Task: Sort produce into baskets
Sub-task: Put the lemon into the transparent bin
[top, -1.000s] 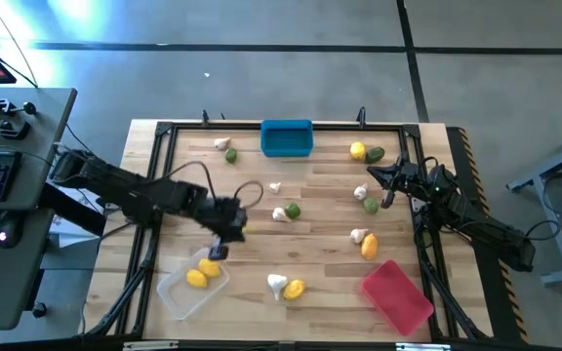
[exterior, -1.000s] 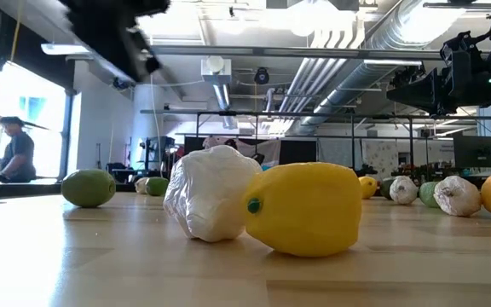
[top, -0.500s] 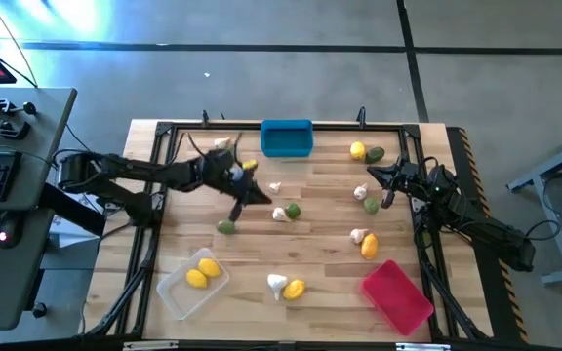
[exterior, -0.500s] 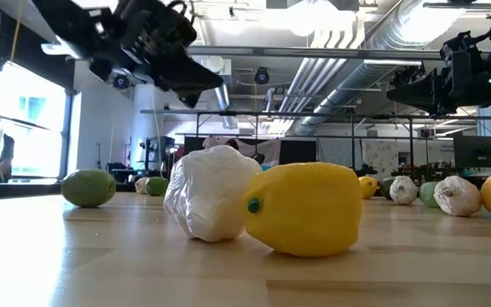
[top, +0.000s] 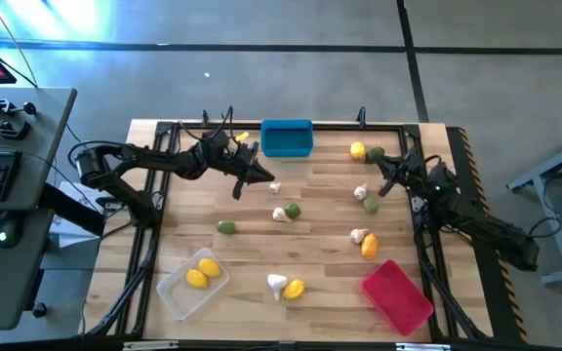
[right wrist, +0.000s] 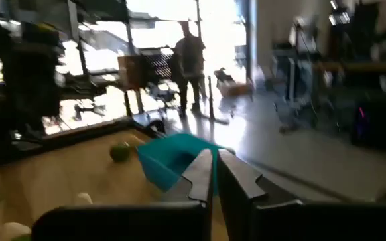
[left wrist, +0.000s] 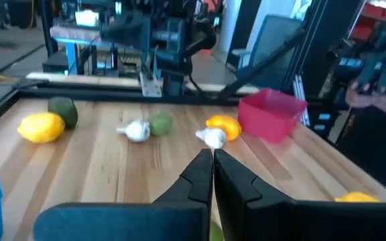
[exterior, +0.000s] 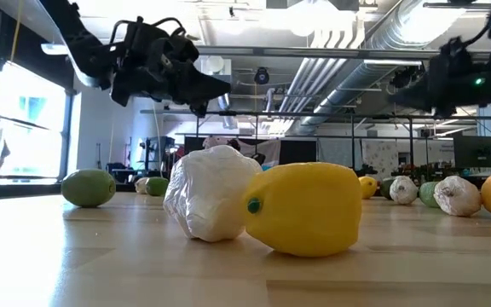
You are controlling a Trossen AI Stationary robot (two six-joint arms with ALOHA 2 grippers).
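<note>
Seen from above, the left gripper (top: 255, 175) is stretched out over the far left part of the wooden slatted table (top: 320, 224), just left of the blue rectangular plastic basket (top: 287, 137) at the far edge. Its two dark fingers are pressed flat together with nothing between them, as the left wrist view confirms (left wrist: 212, 177). A small whitish garlic-like bulb (top: 275, 187) lies just beside its tip.

The right gripper (top: 386, 182) sits at the far right side of the table, near a yellow lemon-like piece (top: 358, 150) and a dark green rounded piece (top: 375, 153). In the right wrist view its fingers (right wrist: 201, 175) look nearly closed and empty, though that picture is blurred, so a thin gap may remain.

The clear translucent rectangular basket (top: 193, 284) rests at the near left corner and holds two yellow lemons (top: 203, 272). The red rectangular plastic basket (top: 397, 295) lies at the near right corner, tilted. Loose in mid-table are a green piece (top: 226, 226), a garlic bulb and green piece touching (top: 286, 212), and, nearer, a white bulb with a yellow lemon (top: 287, 287). To the right lie another bulb and green piece (top: 367, 200) and a bulb with an orange-yellow lemon (top: 366, 242).
</note>
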